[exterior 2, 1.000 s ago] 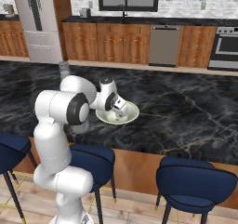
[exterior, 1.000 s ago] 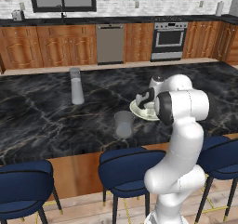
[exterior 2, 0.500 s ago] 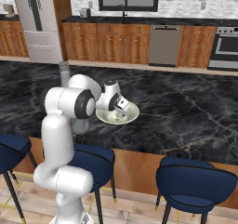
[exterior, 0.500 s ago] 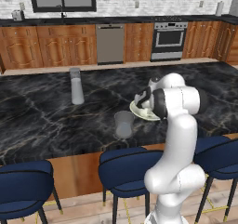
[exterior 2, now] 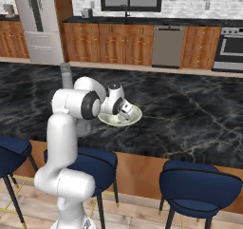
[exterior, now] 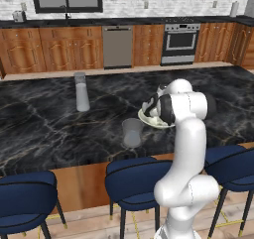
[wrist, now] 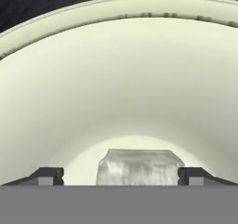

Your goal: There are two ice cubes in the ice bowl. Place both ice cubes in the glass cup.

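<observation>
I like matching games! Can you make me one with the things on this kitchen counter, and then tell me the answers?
Things:
1. ice bowl
2. glass cup
3. ice cube
4. gripper

Descriptions:
A. whitish lump lying inside the bowl
B. open, one finger on each side of the lump
C. grey, standing near the counter's front edge
D. wide, pale cream, round

Pairs: 1-D, 2-C, 3-A, 4-B

The ice bowl (wrist: 116, 56) presents a smooth, matt cream finish, ceramic-like. The whitish ice cube (wrist: 139, 167) looks translucent and frosty, with faint streaks. The glass cup (exterior: 132, 132) appears as translucent grey glass. The surface (exterior: 44, 129) is glossy black marble with pale veining. Cabinets (exterior: 64, 52) show polished brown wood.
</observation>
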